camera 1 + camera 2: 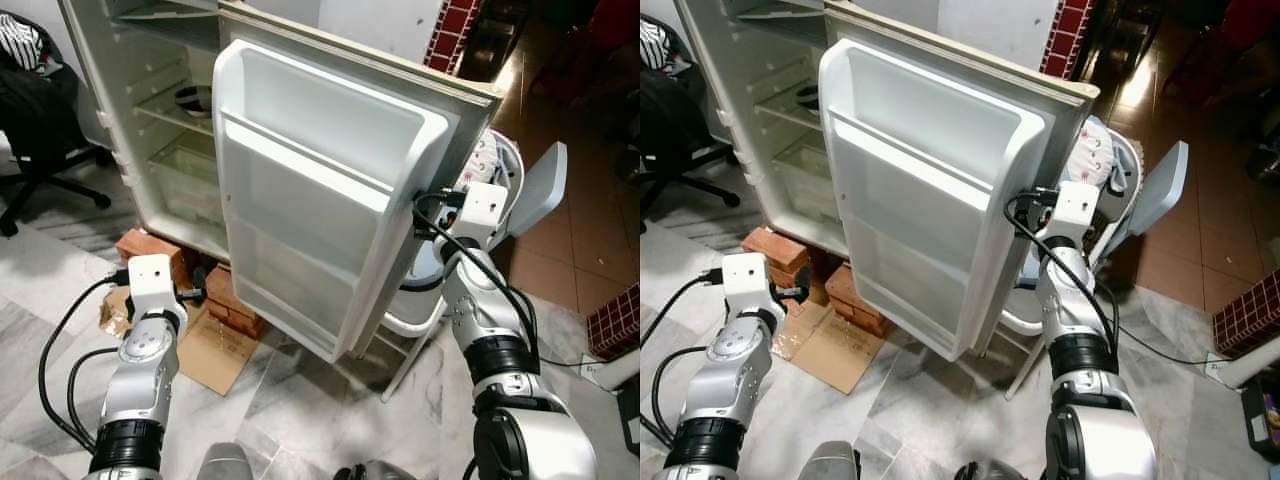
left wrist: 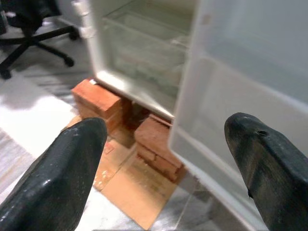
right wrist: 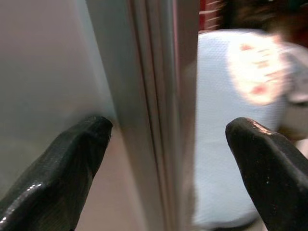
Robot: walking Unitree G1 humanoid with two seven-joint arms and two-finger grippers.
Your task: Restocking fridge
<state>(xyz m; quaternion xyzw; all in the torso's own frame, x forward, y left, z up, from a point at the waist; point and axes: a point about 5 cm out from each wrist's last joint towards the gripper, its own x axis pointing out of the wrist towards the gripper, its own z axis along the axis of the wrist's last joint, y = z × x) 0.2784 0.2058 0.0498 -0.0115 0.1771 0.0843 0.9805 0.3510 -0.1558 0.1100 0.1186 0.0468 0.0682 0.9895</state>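
Marble flooring point(image 1: 300, 400) runs under your fridge point(image 1: 160, 120), which stands on red bricks point(image 1: 235, 305) over flattened cardboard point(image 1: 215, 355). Its door point(image 1: 320, 190) hangs open, shelves bare, no readable label. Your right gripper point(image 3: 166, 144) straddles the door's outer edge, fingers spread wide. Your left gripper point(image 2: 166, 159) hovers low, also wide, holding nothing. What may be a bowl point(image 1: 195, 100) sits inside, half hidden.

Uneven indoor light fills the room around the open fridge door point(image 1: 330, 190), its white liner bright but unglared. A sheen streaks the brown floor point(image 1: 520, 70) beyond it. Wrist views are soft, near fingers point(image 3: 57, 178) sharper.
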